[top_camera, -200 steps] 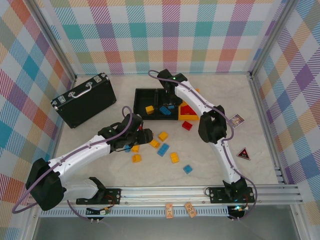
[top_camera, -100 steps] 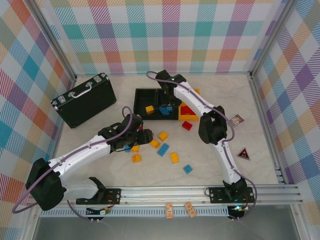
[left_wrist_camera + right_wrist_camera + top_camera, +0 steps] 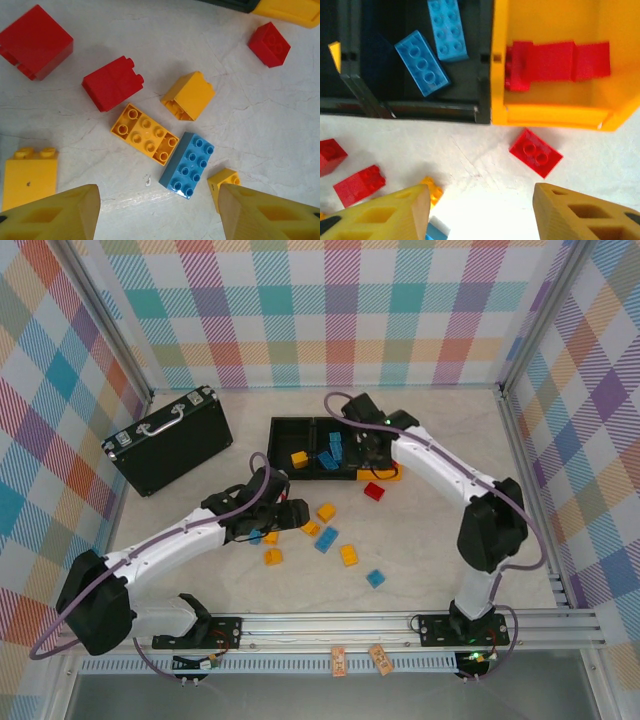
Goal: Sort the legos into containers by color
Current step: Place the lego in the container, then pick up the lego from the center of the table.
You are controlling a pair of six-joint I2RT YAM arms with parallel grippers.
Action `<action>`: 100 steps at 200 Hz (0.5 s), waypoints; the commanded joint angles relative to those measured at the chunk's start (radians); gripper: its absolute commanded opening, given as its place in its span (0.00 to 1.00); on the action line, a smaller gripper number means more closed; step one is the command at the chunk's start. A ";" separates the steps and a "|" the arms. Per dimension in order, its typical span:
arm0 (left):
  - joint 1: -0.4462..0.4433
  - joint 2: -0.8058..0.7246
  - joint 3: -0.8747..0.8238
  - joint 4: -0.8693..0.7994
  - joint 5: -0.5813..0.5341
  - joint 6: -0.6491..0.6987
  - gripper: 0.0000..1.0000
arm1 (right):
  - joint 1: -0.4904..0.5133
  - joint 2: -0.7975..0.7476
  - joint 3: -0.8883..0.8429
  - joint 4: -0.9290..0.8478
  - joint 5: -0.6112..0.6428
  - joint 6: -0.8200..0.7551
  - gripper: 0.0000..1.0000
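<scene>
Several legos lie loose on the table: a blue brick (image 3: 187, 165), a long yellow-orange one (image 3: 145, 134), red ones (image 3: 113, 83), and a red brick (image 3: 536, 152) just in front of the bins. My left gripper (image 3: 157, 210) hovers open over this cluster, the blue brick just ahead of its fingertips and nothing between them. My right gripper (image 3: 481, 205) is open and empty over the table in front of the containers. The middle black bin (image 3: 485, 107) holds two blue bricks (image 3: 422, 62). Red bricks (image 3: 555, 60) sit in the orange-yellow bin (image 3: 545, 114). The left black bin (image 3: 283, 445) holds a yellow brick (image 3: 298, 459).
A larger black case (image 3: 170, 438) with metal trim lies at the back left. More loose bricks sit toward the near edge, including a blue one (image 3: 375, 578) and a yellow one (image 3: 348, 555). Aluminium rails and plaid walls border the table.
My right gripper has opened wider and drawn back from the middle black bin toward the near side, its elbow swinging right. The left arm has barely moved.
</scene>
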 commanded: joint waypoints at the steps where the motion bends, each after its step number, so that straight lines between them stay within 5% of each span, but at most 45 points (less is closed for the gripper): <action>1: 0.011 0.029 0.042 0.018 0.040 0.035 0.64 | 0.005 -0.061 -0.138 0.104 0.007 0.113 0.61; 52: 0.010 0.049 0.060 0.033 0.076 0.072 0.64 | 0.010 -0.153 -0.411 0.281 0.065 0.295 0.77; 100: 0.008 0.014 0.021 0.127 0.144 0.103 0.66 | 0.012 -0.106 -0.488 0.392 0.086 0.359 0.78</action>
